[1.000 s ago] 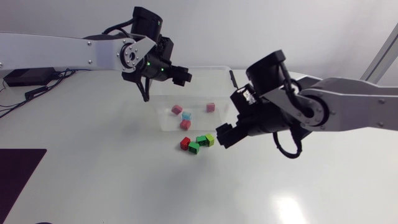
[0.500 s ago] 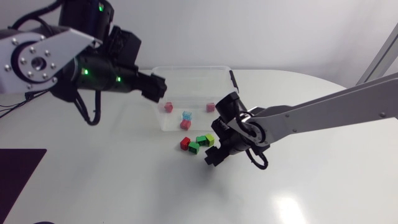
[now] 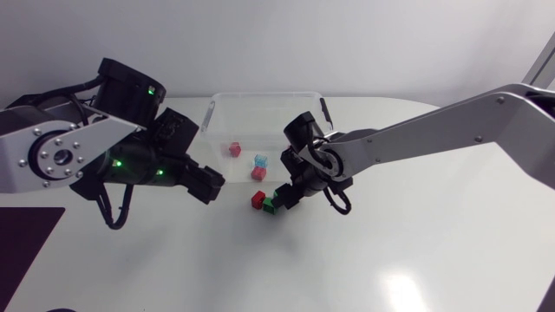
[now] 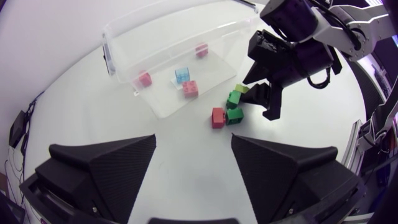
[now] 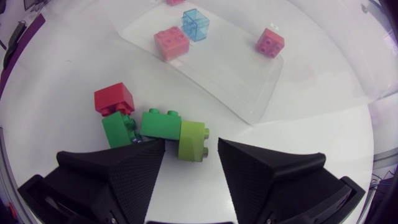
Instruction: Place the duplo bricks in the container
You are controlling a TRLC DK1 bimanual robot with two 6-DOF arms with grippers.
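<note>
A clear plastic container (image 3: 263,96) stands at the table's back middle. Inside lie a pink brick (image 3: 234,149), a light blue brick (image 3: 260,161) and a red-pink brick (image 3: 257,173). In front of it sit a red brick (image 3: 257,199), two green bricks (image 5: 160,122) (image 5: 118,129) and a lime brick (image 5: 192,140). My right gripper (image 3: 285,196) is down over this cluster, open, and the lime brick lies between its fingers (image 5: 118,171) with small gaps on both sides. My left gripper (image 3: 208,184) hovers open and empty, left of the cluster.
Another pink brick (image 5: 270,42) lies in the container's far part. In the left wrist view the right gripper (image 4: 267,93) stands just beyond the loose bricks. A dark mat (image 3: 26,238) lies at the table's front left corner.
My left arm has swung from the container's left edge forward to the left of the loose bricks. My right gripper has dropped onto the loose bricks and its fingers have narrowed around the lime brick.
</note>
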